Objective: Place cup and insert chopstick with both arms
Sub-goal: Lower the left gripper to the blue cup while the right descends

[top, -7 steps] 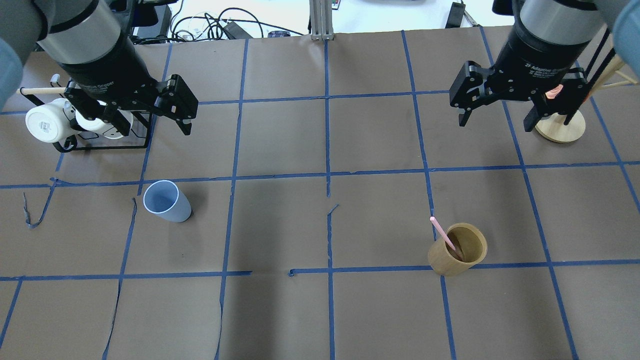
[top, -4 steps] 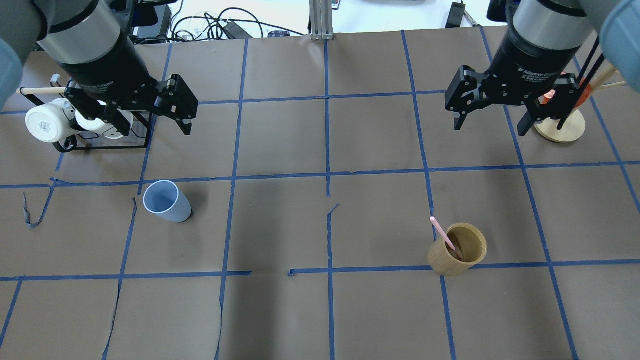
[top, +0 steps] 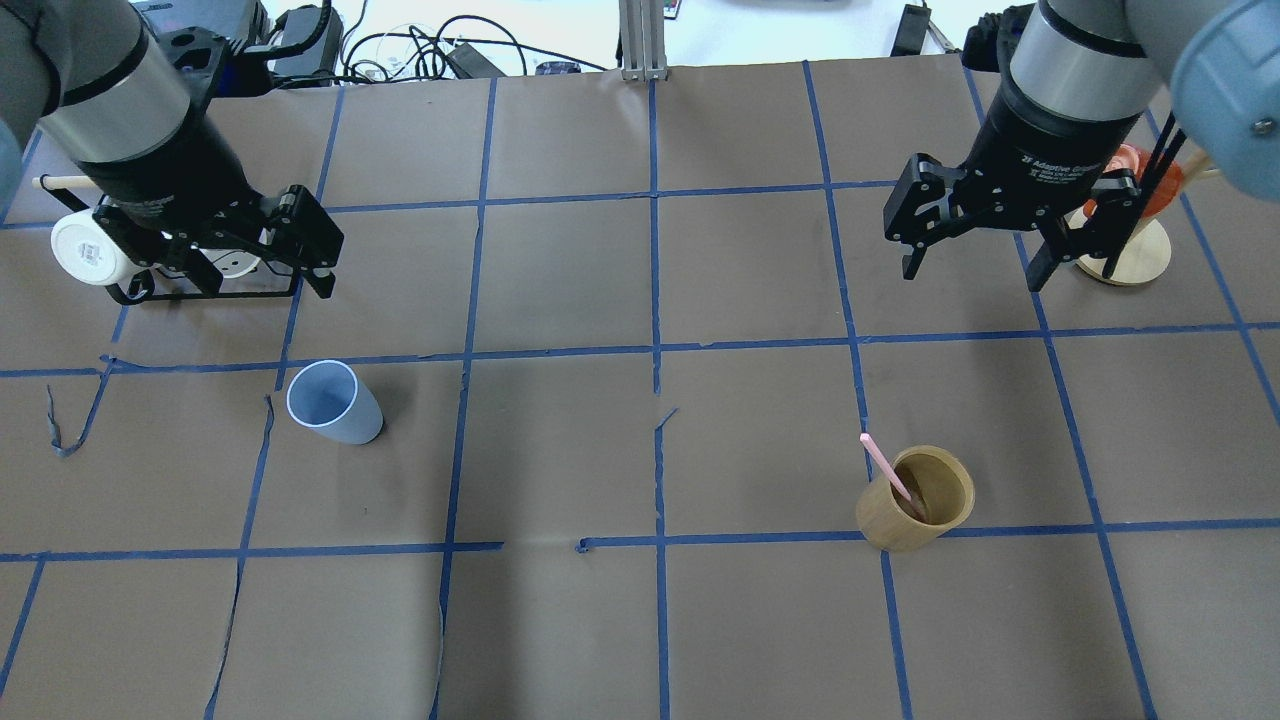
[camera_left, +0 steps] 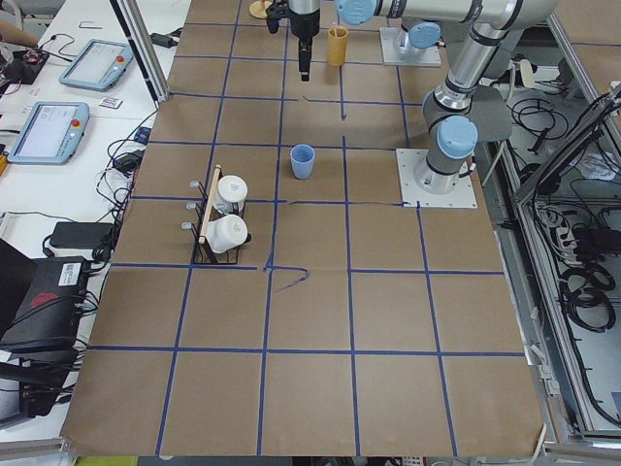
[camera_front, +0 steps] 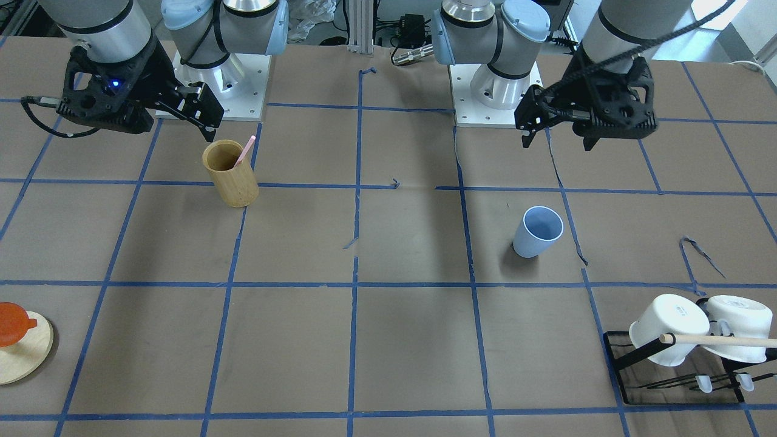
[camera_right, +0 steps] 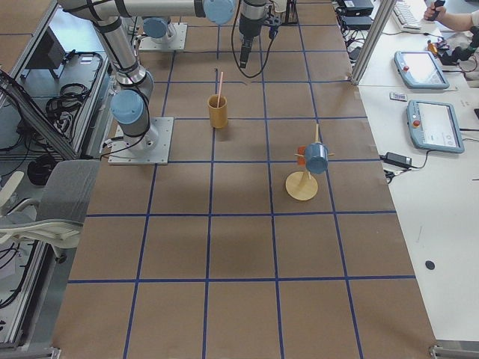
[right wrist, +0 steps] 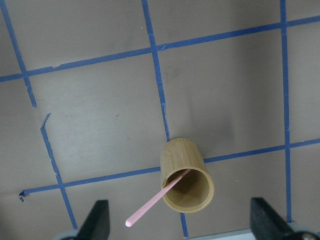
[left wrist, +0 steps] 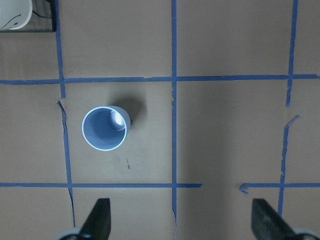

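Overhead exterior view: left pincer (top: 222, 283) and right pincer (top: 972, 276) hang released over the far worktop (top: 560, 450), pale blue plastic cup (top: 332, 403) upright at left, pink chopstick (top: 885, 467) leaning in round bamboo holder (top: 915, 505) at right, both steps seemingly undone.

I am in a robot lab. My table (top: 560, 280) has blue tape squares (top: 652, 280). Tablets (camera_left: 44, 131) lie upper left, wires (top: 410, 50) up top.

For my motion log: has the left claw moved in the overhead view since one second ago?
Yes. The left claw shifted toward the view's left, reaching less far past the black wire mug rack.
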Robot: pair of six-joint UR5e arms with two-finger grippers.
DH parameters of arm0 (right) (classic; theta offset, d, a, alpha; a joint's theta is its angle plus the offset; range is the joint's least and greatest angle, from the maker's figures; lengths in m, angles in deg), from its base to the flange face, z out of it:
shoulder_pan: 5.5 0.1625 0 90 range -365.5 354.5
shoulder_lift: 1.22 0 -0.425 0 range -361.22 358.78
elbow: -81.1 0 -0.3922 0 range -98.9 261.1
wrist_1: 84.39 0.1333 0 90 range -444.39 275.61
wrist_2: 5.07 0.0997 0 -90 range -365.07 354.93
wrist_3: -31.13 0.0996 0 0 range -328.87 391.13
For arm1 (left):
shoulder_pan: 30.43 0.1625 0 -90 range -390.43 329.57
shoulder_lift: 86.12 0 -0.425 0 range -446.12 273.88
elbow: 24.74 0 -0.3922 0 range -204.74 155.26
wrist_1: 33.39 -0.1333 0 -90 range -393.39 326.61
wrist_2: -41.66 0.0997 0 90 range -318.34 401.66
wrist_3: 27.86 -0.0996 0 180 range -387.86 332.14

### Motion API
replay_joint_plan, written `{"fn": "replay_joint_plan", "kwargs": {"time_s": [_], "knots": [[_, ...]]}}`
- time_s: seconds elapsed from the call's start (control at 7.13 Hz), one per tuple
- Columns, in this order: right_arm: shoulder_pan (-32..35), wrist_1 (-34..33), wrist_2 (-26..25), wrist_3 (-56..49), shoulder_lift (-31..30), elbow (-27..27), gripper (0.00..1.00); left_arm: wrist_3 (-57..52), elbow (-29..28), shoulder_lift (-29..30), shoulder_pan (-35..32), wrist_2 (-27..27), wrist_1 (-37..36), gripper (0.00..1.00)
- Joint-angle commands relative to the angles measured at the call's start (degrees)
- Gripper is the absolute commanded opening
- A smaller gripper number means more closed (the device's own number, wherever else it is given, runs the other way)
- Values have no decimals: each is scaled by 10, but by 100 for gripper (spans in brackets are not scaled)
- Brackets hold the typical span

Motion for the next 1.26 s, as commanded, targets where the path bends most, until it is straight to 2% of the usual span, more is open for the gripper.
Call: {"fn": "replay_joint_plan", "kwargs": {"time_s": [0.0, 0.14, 0.28, 0.56, 0.98, 1.12], "knots": [[26, -7, -5, -34, -4, 15, 100, -35, 86, 19, 32, -4, -102, 100], [65, -20, -18, -34, 1, 19, 100, -34, 152, 48, 32, -5, -232, 100], [98, -40, -60, -33, 1, 42, 100, -30, 187, 74, 30, -5, -310, 100], [126, -84, -71, -36, -6, 107, 99, -8, 196, 99, 22, -4, -324, 100], [138, -80, -71, -12, 1, 147, 99, 19, 213, 108, 21, -4, -321, 100], [135, -78, -64, 51, 2, 158, 100, 19, 218, 114, 22, -4, -320, 93]]}}
